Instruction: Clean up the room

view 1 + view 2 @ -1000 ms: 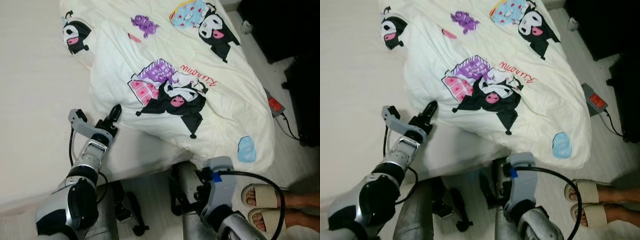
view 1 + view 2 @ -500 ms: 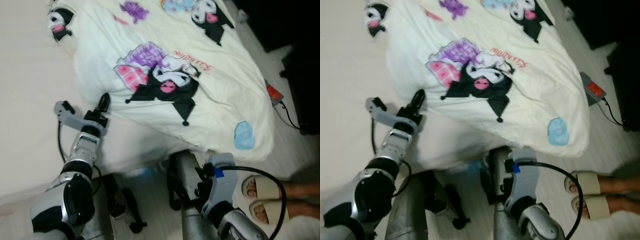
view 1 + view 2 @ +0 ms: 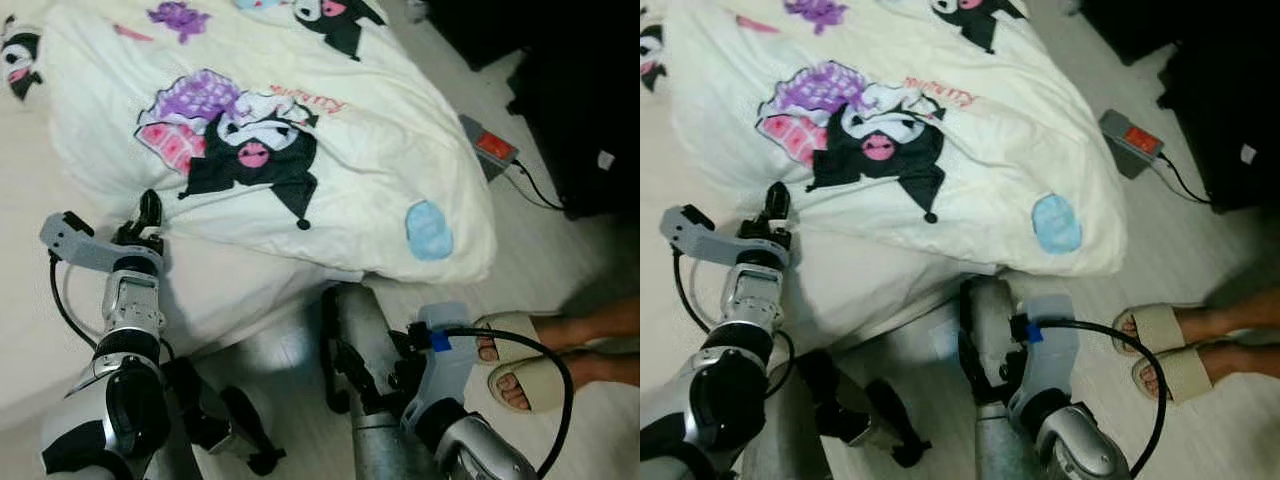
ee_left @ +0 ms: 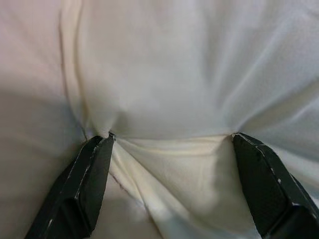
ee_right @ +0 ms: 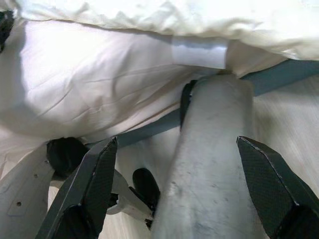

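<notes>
My left gripper (image 3: 147,212), jaws released, presses on the cartoon blanket (image 3: 300,120) edge atop the bed (image 3: 40,290). Right gripper (image 5: 174,194) jaws released, low by my leg. Person's sandaled feet (image 3: 520,360) and power strip (image 3: 490,150) on floor nearby.

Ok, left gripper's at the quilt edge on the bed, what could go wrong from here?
The left gripper is open, its fingertips pressed into the quilt edge; closing might also pinch the bed sheet beneath. The quilt already overhangs the bed corner, so a pull could slide it to the floor. A person's feet in sandals stand close to the right arm, and a power strip lies near the draped corner.
</notes>
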`<state>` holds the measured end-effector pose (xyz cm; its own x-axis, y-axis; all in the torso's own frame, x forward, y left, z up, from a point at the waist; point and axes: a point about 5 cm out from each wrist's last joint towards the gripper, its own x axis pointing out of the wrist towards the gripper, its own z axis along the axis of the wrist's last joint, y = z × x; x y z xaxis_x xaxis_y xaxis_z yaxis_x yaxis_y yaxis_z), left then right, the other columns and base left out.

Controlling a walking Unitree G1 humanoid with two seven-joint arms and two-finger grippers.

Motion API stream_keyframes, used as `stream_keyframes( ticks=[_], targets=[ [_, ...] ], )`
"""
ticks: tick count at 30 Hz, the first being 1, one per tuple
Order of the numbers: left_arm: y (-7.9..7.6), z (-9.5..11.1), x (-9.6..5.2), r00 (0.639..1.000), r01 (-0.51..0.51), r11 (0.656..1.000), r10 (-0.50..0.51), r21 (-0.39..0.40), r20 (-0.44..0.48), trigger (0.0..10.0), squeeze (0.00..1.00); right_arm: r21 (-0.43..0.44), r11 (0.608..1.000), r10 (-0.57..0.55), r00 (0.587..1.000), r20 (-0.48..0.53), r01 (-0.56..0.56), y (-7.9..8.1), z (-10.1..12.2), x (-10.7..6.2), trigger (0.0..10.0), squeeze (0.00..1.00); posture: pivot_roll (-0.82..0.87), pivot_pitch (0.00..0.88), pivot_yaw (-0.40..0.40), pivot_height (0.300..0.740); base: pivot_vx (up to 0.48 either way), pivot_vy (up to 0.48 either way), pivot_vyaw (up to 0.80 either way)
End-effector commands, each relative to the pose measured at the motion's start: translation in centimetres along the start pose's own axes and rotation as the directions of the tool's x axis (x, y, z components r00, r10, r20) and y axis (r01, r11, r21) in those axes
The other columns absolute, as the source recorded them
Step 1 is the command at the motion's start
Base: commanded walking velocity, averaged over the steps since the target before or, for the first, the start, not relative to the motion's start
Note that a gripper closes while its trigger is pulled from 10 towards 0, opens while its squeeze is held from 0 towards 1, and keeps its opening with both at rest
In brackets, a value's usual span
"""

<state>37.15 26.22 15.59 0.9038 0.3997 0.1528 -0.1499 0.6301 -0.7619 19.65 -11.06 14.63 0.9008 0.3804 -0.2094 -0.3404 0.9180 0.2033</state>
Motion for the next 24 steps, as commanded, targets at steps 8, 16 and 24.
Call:
stream_keyframes(
  ticks=[8,16,24],
  targets=[
    [2.0,2.0,0.0,0.996,-0.075,0.996,0.073,0.044,0.046,10.0,0.0,0.024,0.999,0.023,0.999,-0.023,-0.022,0.4,-0.7,0.1,10.0,0.0,-0.3,0.656,0.035,0.55,0.0,0.0,0.0],
    [5.3,6.8,-0.1,0.955,-0.266,0.947,0.234,0.178,0.181,10.0,0.0,0.024,0.999,0.026,0.999,-0.018,-0.026,0.5,-0.7,0.1,10.0,0.0,-0.3,0.655,0.034,0.55,0.0,0.0,0.0],
    [1.5,10.5,1.7,0.975,-0.082,0.889,-0.022,0.45,0.22,10.0,0.0,0.02,0.999,0.03,0.999,-0.016,-0.03,0.3,-0.7,0.5,10.0,0.0,-0.28,0.645,0.034,0.55,0.0,0.0,0.0]
  ],
)
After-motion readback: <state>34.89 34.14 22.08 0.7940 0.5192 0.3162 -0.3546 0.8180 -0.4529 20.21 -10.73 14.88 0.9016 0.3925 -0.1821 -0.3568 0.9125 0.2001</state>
